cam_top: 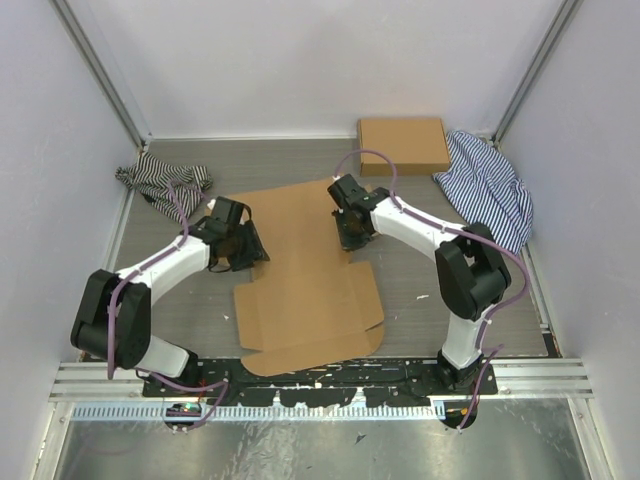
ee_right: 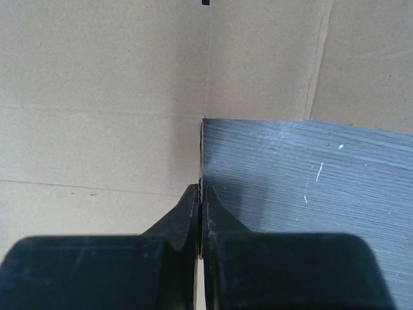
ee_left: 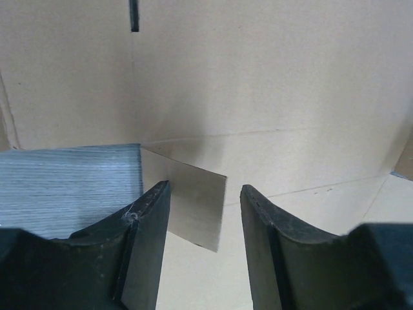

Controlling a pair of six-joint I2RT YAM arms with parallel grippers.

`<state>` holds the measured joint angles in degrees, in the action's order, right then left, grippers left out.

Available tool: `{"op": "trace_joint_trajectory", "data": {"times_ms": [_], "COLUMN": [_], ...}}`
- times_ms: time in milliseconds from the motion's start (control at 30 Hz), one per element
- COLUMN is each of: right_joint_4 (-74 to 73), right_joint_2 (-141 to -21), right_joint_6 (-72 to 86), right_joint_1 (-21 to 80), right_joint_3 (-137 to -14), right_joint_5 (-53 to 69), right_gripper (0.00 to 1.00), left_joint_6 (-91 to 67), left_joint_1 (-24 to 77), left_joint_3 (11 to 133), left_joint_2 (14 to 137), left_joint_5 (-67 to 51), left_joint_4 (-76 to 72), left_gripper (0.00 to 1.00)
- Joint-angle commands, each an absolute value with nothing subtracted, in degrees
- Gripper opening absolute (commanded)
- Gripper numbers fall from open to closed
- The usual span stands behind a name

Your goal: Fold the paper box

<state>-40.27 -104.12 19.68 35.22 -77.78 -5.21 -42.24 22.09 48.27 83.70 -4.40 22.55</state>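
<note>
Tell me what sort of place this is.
Probably a robot lab test cell: white panel walls on metal framing, two arms bolted to a rail at the table's near edge, and practice props, a flat paper box and striped cloths.

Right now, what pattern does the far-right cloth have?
The cloth has blue-and-white stripes, clearest in the top external view.

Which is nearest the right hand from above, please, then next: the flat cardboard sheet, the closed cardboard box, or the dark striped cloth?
1. Flat cardboard sheet, at the right hand, centre.
2. Closed cardboard box, back right.
3. Dark striped cloth, back left.
</note>
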Motion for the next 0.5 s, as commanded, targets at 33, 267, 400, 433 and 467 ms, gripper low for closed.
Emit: {"op": "trace_joint_trajectory", "data": {"times_ms": [33, 267, 400, 433, 467], "right_joint_4": [-38.1, -37.0, -37.0, -37.0, -36.8], "right_joint_2": [-105.7, -106.1, -106.8, -107.2, -107.7], "right_joint_6": [20.8, 21.0, 21.0, 20.9, 20.9], "right_joint_1": [37.1, 38.6, 39.4, 39.6, 39.6], "right_joint_3": [-79.4, -79.9, -80.9, -81.0, -81.1], "right_joint_5": [-3.8, -2.7, -2.0, -1.9, -1.6], "right_gripper": [0.1, 0.28, 0.31, 0.32, 0.33], "left_joint_6": [-42.8, -43.0, -43.0, -43.0, -43.0], "left_joint_1": [22.7, 22.7, 22.7, 22.7, 22.7], "left_joint_3": [50.6, 49.5, 49.4, 49.4, 49.5], "left_joint_2": [85.8, 88.7, 89.1, 89.3, 89.5], "left_joint_5": [-4.3, -5.1, -5.0, -5.0, -5.0], "left_joint_4": [22.5, 20.9, 20.6, 20.6, 20.6], "left_gripper": [0.54, 0.53, 0.54, 0.54, 0.54]}}
